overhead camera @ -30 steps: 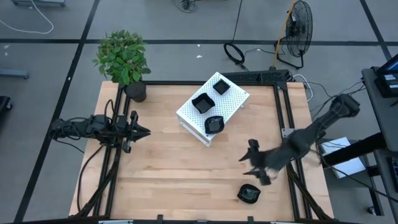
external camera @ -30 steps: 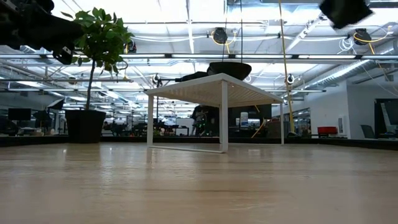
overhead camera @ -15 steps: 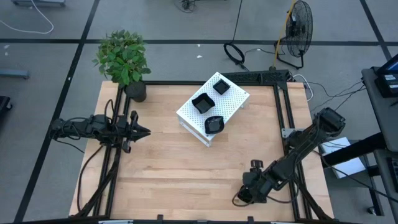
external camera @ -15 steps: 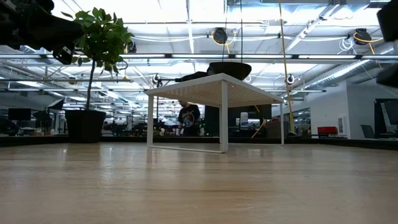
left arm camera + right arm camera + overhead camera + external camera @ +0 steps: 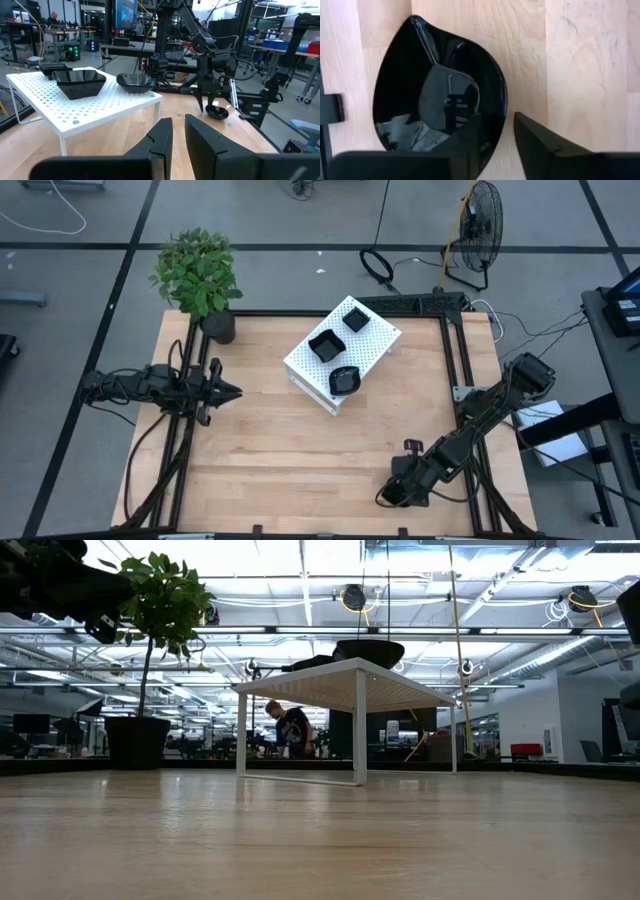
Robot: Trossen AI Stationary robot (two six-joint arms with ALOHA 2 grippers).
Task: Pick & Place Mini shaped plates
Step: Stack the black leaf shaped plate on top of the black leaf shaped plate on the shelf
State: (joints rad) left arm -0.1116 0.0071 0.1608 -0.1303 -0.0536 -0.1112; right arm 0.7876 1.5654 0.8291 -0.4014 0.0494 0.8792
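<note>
High view: the right gripper (image 5: 397, 492) was down at the table's near edge, hiding the plate (image 5: 440, 95) beneath it; three more plates sat on the white perforated box (image 5: 300, 365). The left gripper (image 5: 228, 392) waited at the left side.

Right wrist view: its fingers straddled the leaf-shaped plate's rim, one inside and one outside, apparently for a pinch, with a gap showing.

Left wrist view: the left gripper's fingers stood slightly apart, holding nothing.
</note>
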